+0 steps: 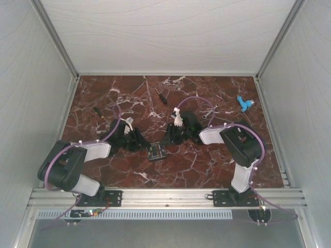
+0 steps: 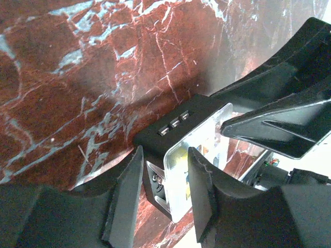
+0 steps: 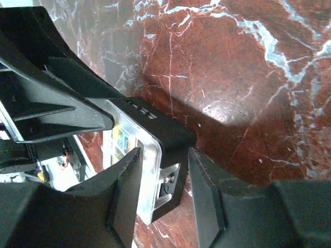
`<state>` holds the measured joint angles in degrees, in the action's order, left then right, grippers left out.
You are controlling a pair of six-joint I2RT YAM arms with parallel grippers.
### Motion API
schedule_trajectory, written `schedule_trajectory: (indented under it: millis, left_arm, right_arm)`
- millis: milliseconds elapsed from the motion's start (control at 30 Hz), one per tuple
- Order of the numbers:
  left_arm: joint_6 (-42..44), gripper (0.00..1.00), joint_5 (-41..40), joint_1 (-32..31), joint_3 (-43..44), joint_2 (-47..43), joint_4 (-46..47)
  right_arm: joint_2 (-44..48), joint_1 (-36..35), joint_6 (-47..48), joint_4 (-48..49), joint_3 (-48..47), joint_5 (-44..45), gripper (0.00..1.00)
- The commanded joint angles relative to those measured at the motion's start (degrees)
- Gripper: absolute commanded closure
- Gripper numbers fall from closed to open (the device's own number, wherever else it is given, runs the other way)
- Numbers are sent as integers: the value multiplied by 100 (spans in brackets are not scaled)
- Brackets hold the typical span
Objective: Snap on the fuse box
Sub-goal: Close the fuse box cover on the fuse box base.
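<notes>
Looking at this one, we reckon it all comes down to an even squeeze. The fuse box [image 2: 191, 116] sits right between the two pincers, apparently resting on the table [image 2: 77, 77], with the clear lid [image 2: 201, 139] lying over its slotted face. The left pincer [image 2: 165, 152] has its fingers part way apart and looks clamped on two opposite sides of the box at one end. The right pincer [image 3: 164, 152] looks to be doing the same at the other end, so the two face each other across the box. We can't tell whether the lid has clicked home all round. We'd keep the box flat, steady it with one pincer, and press the lid straight down rather than at one corner, so it doesn't skew or pop off. The table is glossy dark red marble with white veins and probably slick, so a crooked push could make the box slide. Around it are plain white walls [image 1: 170, 31] in an aluminium frame. A screwdriver [image 1: 163, 95] and a small blue part [image 1: 244, 103] lie well beyond both pincers.
</notes>
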<state>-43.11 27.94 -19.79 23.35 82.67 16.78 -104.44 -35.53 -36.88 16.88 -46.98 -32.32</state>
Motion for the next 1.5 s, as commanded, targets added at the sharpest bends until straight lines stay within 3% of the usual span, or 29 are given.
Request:
schedule_trajectory:
  millis: [0,533,767,900,1100,1233,1467]
  left_arm:
    - [145,64,248,-9,187,339,351]
    - [146,74,320,-293,235,1515,710]
    - [434,70,40,-309,1124,1697,181]
    - [531,60,2,-425,1691,1752,57]
    - [634,43,164,-508,2180,1678,175]
    - [766,25,-339,-430,1935,783,128]
    - [882,5,-1194,339,1176,-846,-212]
  right_arm:
    - [-305,0,-69,350,-138,-224,65]
    - [-973,-50,102,-537,50,53,86]
    - [-128,66,-4,-399,837,252,89]
    - [526,80,-106,-285,1177,276,86]
    - [1526,121,147,-661,1311,732,69]
    - [2214,488,552,-1295,1265,1305,54]
    - [3411,1395,1253,-2034,1111,2702,29]
